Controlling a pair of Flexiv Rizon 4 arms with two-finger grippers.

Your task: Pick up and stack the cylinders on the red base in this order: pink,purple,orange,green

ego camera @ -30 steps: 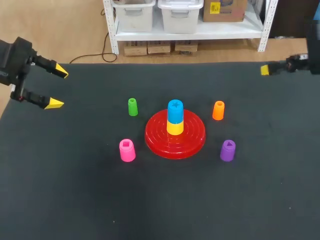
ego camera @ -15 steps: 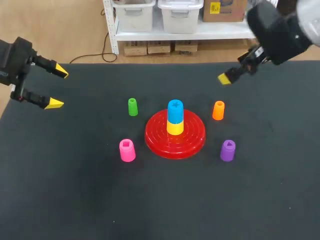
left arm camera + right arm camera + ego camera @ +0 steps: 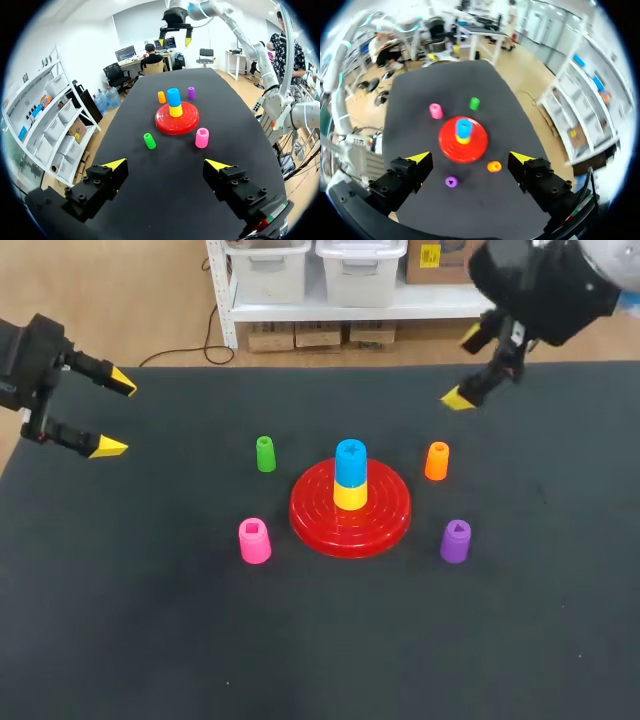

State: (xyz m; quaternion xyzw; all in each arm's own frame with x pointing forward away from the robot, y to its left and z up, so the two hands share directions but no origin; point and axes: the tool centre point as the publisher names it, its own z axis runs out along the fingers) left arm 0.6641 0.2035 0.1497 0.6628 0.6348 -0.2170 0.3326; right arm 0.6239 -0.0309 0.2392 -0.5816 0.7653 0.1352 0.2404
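The red base [image 3: 388, 516] lies mid-table with a yellow cylinder [image 3: 349, 497] on it and a blue one [image 3: 350, 461] on top. Around it stand the pink [image 3: 254, 541], green [image 3: 265, 454], orange [image 3: 437, 461] and purple [image 3: 455, 541] cylinders. My left gripper [image 3: 115, 415] hangs open at the far left edge, holding nothing. My right gripper [image 3: 464, 368] is open and empty, high behind the orange cylinder. The left wrist view has the base [image 3: 188, 123], pink [image 3: 202, 138] and green [image 3: 149, 141] ahead of its gripper [image 3: 166, 165]. Below the right gripper [image 3: 470, 157] lie the base [image 3: 476, 150], orange [image 3: 494, 166] and purple [image 3: 451, 181].
The black tabletop [image 3: 150, 620] has wide bare room in front and on both sides of the base. Each loose cylinder stands upright and apart from the others.
My right arm has swung in from the far right edge to above the table behind the orange cylinder. The left arm and all cylinders are unmoved.
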